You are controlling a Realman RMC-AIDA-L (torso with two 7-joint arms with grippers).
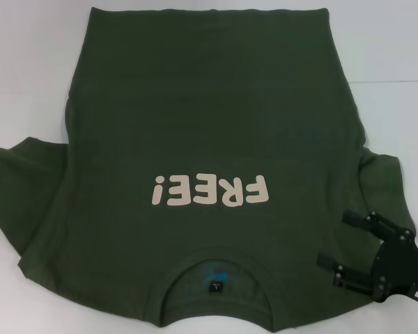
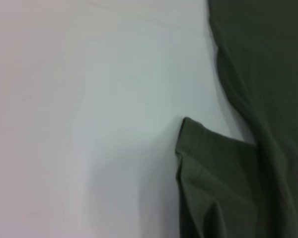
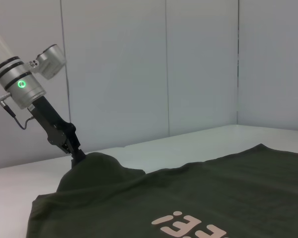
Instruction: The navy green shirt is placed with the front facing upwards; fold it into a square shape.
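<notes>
The navy green shirt [image 1: 209, 118] lies spread face up on the white table [image 1: 28, 69], collar [image 1: 195, 263] toward me and the cream "FREE!" lettering [image 1: 210, 189] upside down. My right gripper [image 1: 334, 238] hovers open over the shirt's right shoulder, beside the collar. The left gripper is outside the head view. In the right wrist view the left gripper [image 3: 78, 154] pinches the far sleeve, and the cloth [image 3: 97, 166] rises in a peak to its tip. The left wrist view shows a sleeve corner [image 2: 203, 163] beside the shirt body [image 2: 258, 74].
Bare white tabletop [image 2: 64, 124] runs along both sides of the shirt and beyond its hem. Grey wall panels [image 3: 198, 64] stand behind the table's far edge. A small black neck tag [image 1: 217, 284] sits inside the collar.
</notes>
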